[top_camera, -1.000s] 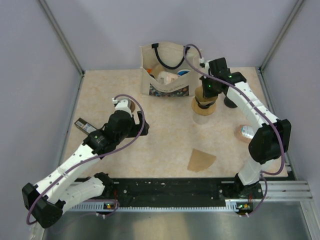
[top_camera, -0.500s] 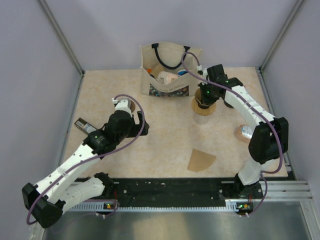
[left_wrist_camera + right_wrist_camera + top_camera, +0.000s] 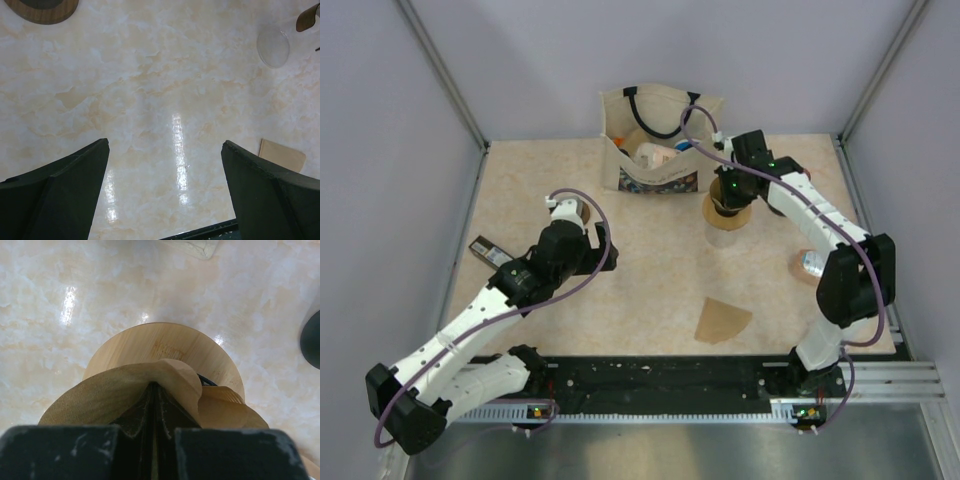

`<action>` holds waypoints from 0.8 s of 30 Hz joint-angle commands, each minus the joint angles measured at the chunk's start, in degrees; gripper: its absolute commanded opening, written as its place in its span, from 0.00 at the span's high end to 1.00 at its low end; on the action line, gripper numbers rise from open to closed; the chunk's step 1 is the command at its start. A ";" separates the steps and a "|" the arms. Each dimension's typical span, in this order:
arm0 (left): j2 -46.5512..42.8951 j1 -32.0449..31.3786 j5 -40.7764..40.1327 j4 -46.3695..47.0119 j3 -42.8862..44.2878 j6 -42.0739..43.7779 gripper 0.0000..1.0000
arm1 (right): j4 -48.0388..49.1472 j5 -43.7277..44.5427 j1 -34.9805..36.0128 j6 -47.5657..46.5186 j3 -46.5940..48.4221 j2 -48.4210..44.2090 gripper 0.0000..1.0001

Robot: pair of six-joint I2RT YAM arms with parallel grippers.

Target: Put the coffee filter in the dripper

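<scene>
Right wrist: right gripper (image 3: 152,395) pinched shut on coffee filter (image 3: 95,395) at frame centre, the paper covering the lower half of the dripper (image 3: 160,342) ring.
Left gripper (image 3: 165,145): jaws wide apart, open table (image 3: 150,75) filling the frame between them.

A beige, marble-patterned table (image 3: 650,260) carries a cream canvas bag with black handles (image 3: 620,150), standing at its far edge. Just in front of the bag and to its right, the dripper (image 3: 728,220) stands on its round tan wooden ring base. A flat fan-shaped light-brown paper coffee filter (image 3: 722,320) lies near the front edge. A clear glass cup (image 3: 810,264) is by the right edge, a flat black rectangular object (image 3: 490,250) is by the left edge, and a round brown disc with a dark centre (image 3: 42,6) is left of the middle.
</scene>
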 commanded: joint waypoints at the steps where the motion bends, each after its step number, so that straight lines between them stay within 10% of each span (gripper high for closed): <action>1: -0.19 0.25 -1.36 0.97 0.03 0.79 0.01 | 0.28 0.87 0.73 -0.46 -0.13 2.61 0.99; 24: -2.12 0.43 -2.68 0.09 -0.15 0.71 0.01 | -13.61 3.51 0.82 -5.12 10.33 9.91 1.00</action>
